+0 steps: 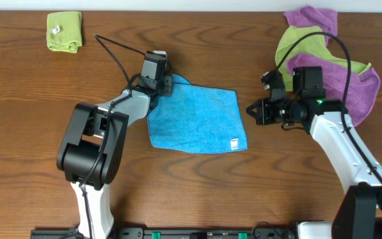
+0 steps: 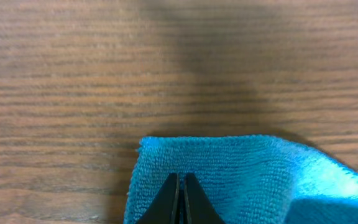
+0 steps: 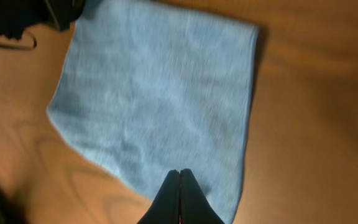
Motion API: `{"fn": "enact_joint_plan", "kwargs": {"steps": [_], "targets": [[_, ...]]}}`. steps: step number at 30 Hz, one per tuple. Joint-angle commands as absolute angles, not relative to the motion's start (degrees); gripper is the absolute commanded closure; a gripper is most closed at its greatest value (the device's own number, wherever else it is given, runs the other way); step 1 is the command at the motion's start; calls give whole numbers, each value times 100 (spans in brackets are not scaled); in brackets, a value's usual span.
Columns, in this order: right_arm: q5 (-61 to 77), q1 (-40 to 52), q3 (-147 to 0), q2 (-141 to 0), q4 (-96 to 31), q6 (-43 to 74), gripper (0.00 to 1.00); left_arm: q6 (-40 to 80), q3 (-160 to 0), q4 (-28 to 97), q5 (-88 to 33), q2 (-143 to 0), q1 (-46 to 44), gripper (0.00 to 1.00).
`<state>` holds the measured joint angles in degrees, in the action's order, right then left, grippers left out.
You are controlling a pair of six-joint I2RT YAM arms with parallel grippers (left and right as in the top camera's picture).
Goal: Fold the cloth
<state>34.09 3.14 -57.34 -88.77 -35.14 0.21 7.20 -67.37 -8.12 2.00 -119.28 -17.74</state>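
Cloth (image 1: 197, 119) lies spread flat on the table (image 1: 197, 199), near-square and turned a little off the table's grain. I take the white tag (image 1: 233, 142) as my reference; it sits at the near-right corner.

Left gripper (image 1: 164, 85): clenched, at the corner diagonally opposite the tag. On the left wrist view I see the tips closed to a thin slit right over that corner, and the terry beside them humps up a little. I cannot tell whether a pinch of fabric is actually caught between the fingers.

Right gripper (image 1: 252, 111): also clenched and grasping nothing. It sits just outside the edge that runs away from the tag, part-way up it. On the right wrist view the whole cloth stretches ahead of its tips.

The relation I care about is that the left arm is on the corner farthest from the tag, and the right arm is the one nearest the tag's edge. My reading is that a fold has to carry the left arm's corner across towards the tag side. The crease would then run roughly parallel to the tag's edge.

The right gripper is closed, so it needs to release before it can take or pin the tag's edge.

Risk, as I judge it: if the left holds only a skim of pile, the corner slips on the lift.
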Motion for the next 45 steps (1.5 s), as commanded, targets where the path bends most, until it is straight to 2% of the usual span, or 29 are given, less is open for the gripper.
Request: {"fn": "enact_joint_plan", "kwargs": {"steps": [1,6,14,23,32,38,45], "targets": [[3559,502,-5824,-8921,-3743,-78,99,561,-6838,-779,342,-12044,-1756,95],[3389,836,-5824,-8921,-4060,-141,98,405,-6838,-626,342,-12042,-1754,94],[1494,1592,-5806,-8921,-4375,-69,99,270,-6838,-161,762,-12044,-1686,94],[1483,1647,-5802,-9172,-4252,-45,99,279,-6838,672,1092,-12044,-1455,94],[1505,1907,-5802,-10213,-3688,80,98,434,-6838,720,1048,-12044,-1470,94],[913,1927,-5802,-10429,-3380,193,99,434,-6838,773,1048,-12044,-1470,94],[685,1927,-5793,-10510,-3898,550,99,434,-6838,875,1048,-12044,-1468,94]]}}
